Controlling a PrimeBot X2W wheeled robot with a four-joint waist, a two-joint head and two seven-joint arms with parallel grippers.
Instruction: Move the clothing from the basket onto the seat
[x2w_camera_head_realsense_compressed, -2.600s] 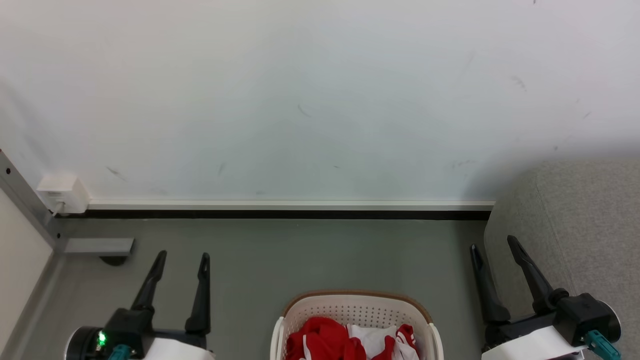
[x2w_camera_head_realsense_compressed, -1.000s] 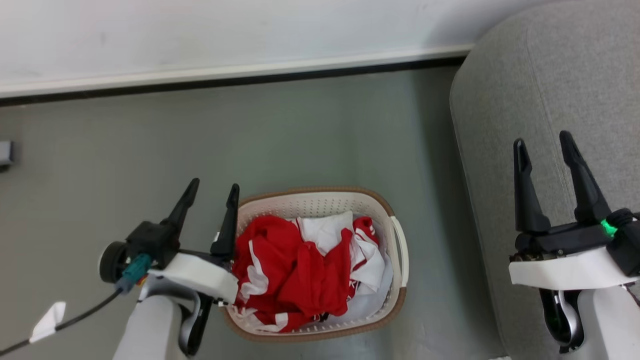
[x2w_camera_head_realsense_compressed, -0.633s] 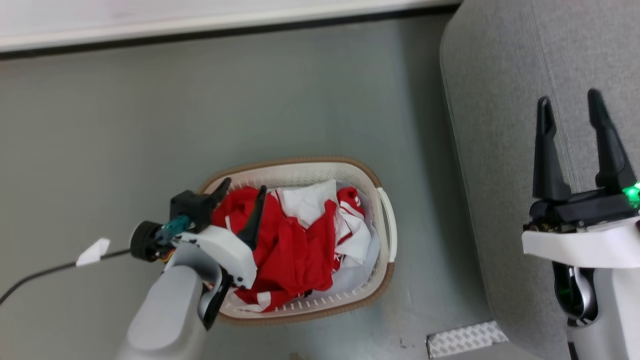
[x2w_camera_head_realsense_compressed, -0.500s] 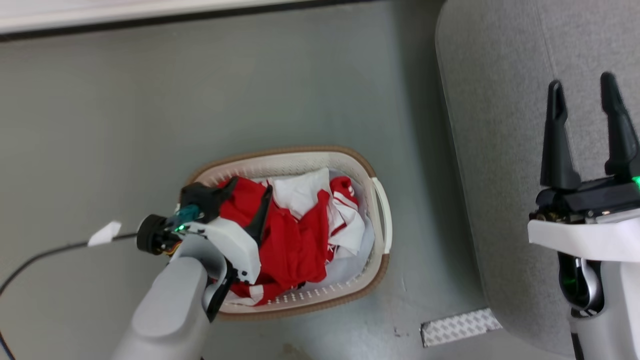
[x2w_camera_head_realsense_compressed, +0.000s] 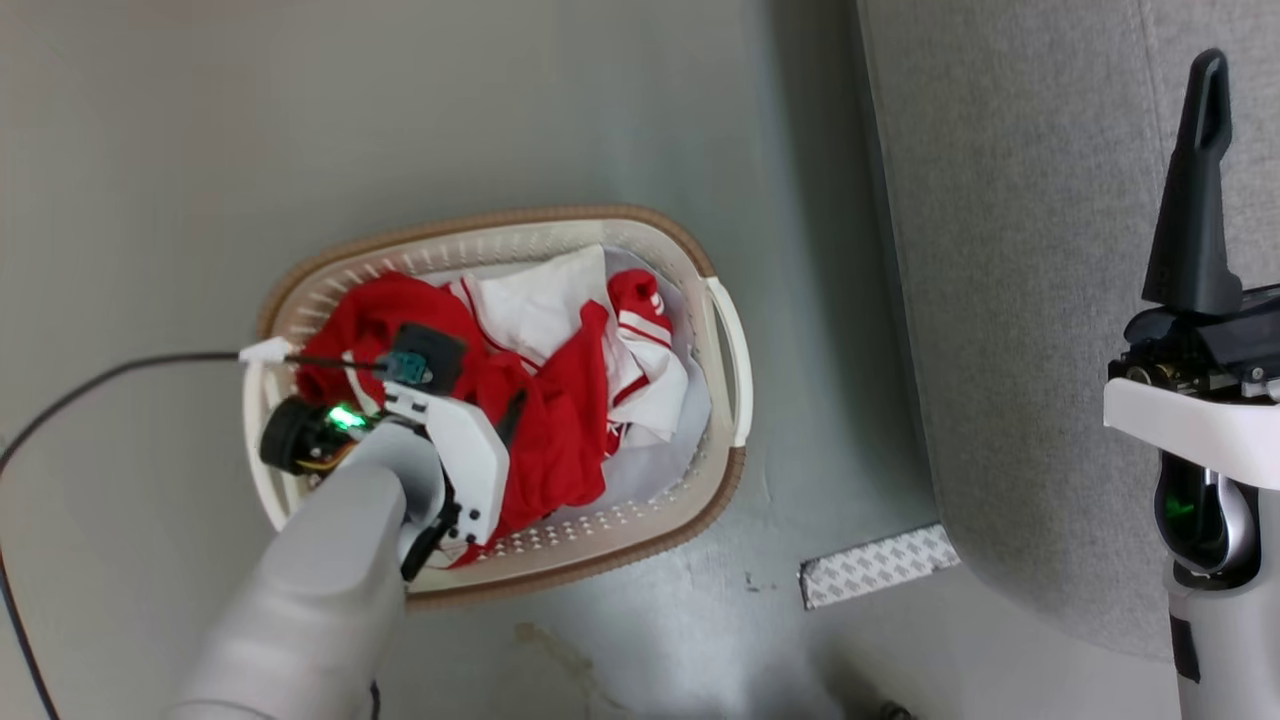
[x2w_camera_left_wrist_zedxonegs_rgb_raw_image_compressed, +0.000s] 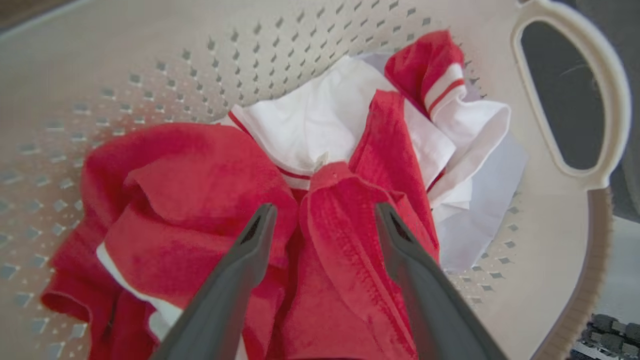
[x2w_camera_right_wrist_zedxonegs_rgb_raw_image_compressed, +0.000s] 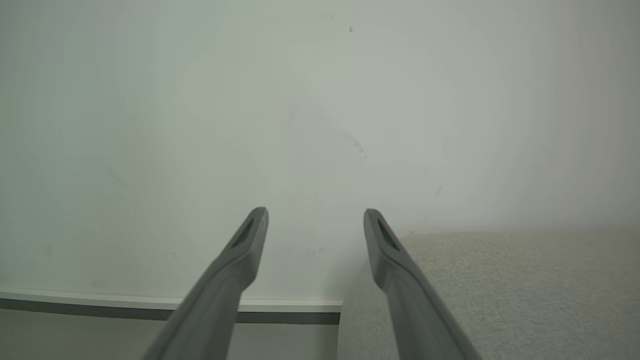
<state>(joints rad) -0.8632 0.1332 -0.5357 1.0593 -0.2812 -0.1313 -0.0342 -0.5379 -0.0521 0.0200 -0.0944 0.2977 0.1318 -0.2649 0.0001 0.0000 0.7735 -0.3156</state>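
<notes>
In the basket (x2w_camera_head_realsense_compressed: 722, 330) beside the sofa (x2w_camera_head_realsense_compressed: 1000, 250), the clothing (x2w_camera_head_realsense_compressed: 560, 420) lies over a pale cloth (x2w_camera_head_realsense_compressed: 650, 470). The left gripper (x2w_camera_left_wrist_zedxonegs_rgb_raw_image_compressed: 325, 210) points down into it, spread wide. The right gripper (x2w_camera_right_wrist_zedxonegs_rgb_raw_image_compressed: 315, 212) hangs spread over the sofa.

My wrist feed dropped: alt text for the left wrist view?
The left gripper, jaws open, points into the basket with a raised fold of the red clothing between its tips, not yet clamped. White panels, a striped cuff and a pale cloth lie beyond, toward the side handle.

clothing (x2w_camera_head_realsense_compressed: 560, 430) red w/ white panels, red-white striped trim; basket (x2w_camera_head_realsense_compressed: 600, 515) cream, perforated, brown rim; seat (x2w_camera_head_realsense_compressed: 1000, 300) light grey; floor (x2w_camera_head_realsense_compressed: 500, 120) grey-green
</notes>
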